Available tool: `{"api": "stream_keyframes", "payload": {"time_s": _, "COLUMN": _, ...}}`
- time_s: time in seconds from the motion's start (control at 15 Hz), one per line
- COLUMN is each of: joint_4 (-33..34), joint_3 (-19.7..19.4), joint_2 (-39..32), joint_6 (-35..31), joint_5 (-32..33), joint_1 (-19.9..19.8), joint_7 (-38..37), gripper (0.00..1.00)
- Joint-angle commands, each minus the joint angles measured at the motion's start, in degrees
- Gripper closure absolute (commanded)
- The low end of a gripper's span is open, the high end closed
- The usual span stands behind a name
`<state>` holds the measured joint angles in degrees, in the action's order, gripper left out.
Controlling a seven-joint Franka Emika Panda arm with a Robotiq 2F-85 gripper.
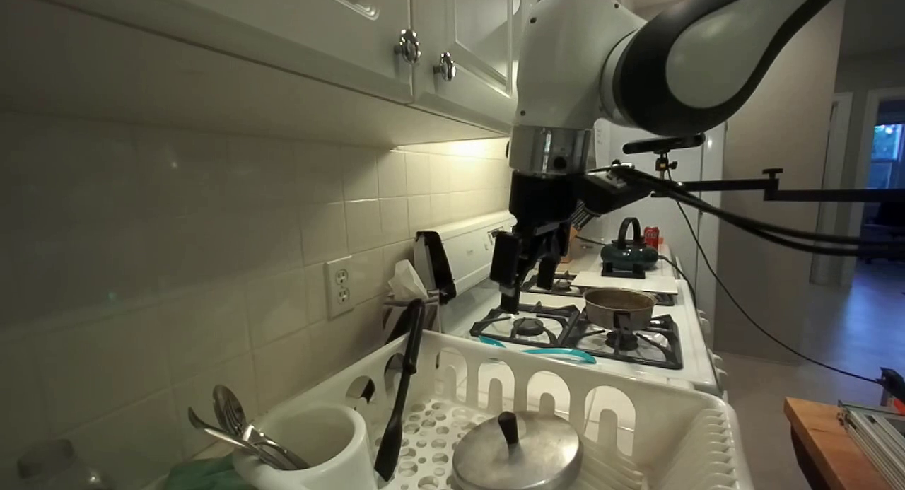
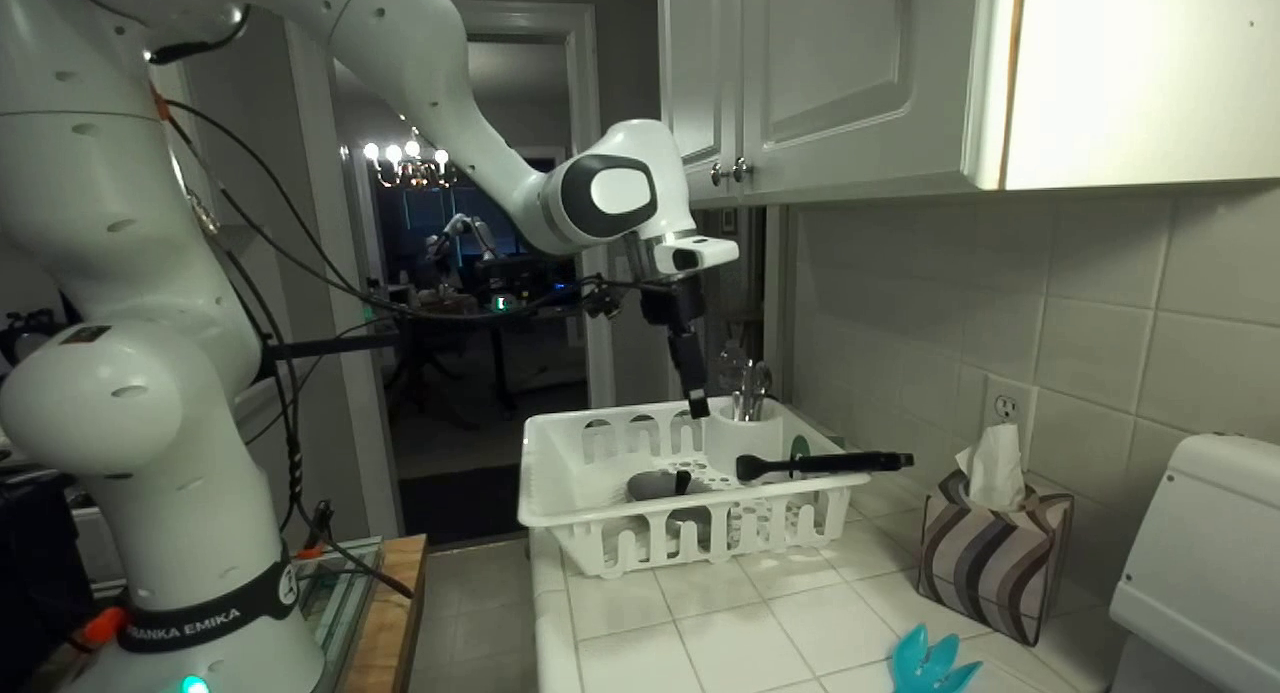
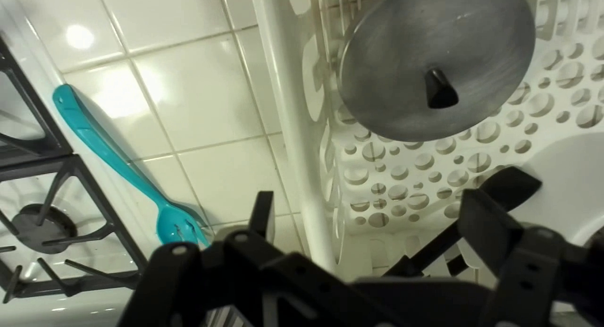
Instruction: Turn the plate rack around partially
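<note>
Utensil cup: metal cutlery leans from it in a corner of the plate rack, apparently grouped to drain.
Black utensil: its handle reaches out over the rack's rim, probably because it is too long to lie inside.
Lid: round, metal, set in the rack, seemingly to dry; flat or propped is hard to tell.
Plate rack: white plastic, with arched slots in the walls, rows of prongs and a floor pierced by round holes, it stands on the tiled table; its angle alone does not show how much turning remains.
Jaws: spread wide and gripping nothing, they hang from the robot arm near the rim facing the stove; in the wrist view that rim runs between them, as if to straddle it. Contact cannot be told.
Turquoise utensil: lies between rack and stove, where a wide swing could catch it.
Stove: carries a pot, with a kettle farther back, both likely beyond the rack's path.
</note>
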<state>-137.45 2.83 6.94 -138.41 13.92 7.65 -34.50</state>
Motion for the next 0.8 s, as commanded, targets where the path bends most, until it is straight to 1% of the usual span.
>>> {"api": "stream_keyframes", "payload": {"time_s": 0.0, "joint_4": -3.67, "joint_3": 1.91, "joint_2": 8.26, "joint_6": 4.01, "joint_5": -2.83, "joint_1": -1.77, "joint_7": 1.81, "gripper": 0.0}}
{"api": "stream_keyframes", "payload": {"time_s": 0.33, "joint_4": -4.95, "joint_3": 3.13, "joint_2": 13.88, "joint_6": 5.99, "joint_5": -3.91, "joint_1": -2.76, "joint_7": 3.7, "gripper": 0.0}}
{"api": "stream_keyframes", "payload": {"time_s": 0.53, "joint_4": -6.25, "joint_3": 3.03, "joint_2": 15.78, "joint_6": 3.2, "joint_5": -5.27, "joint_1": -2.84, "joint_7": 6.2, "gripper": 0.0}}
{"api": "stream_keyframes", "payload": {"time_s": 0.73, "joint_4": -7.32, "joint_3": 2.58, "joint_2": 17.02, "joint_6": 0.05, "joint_5": -8.31, "joint_1": -2.33, "joint_7": 10.51, "gripper": 0.0}}
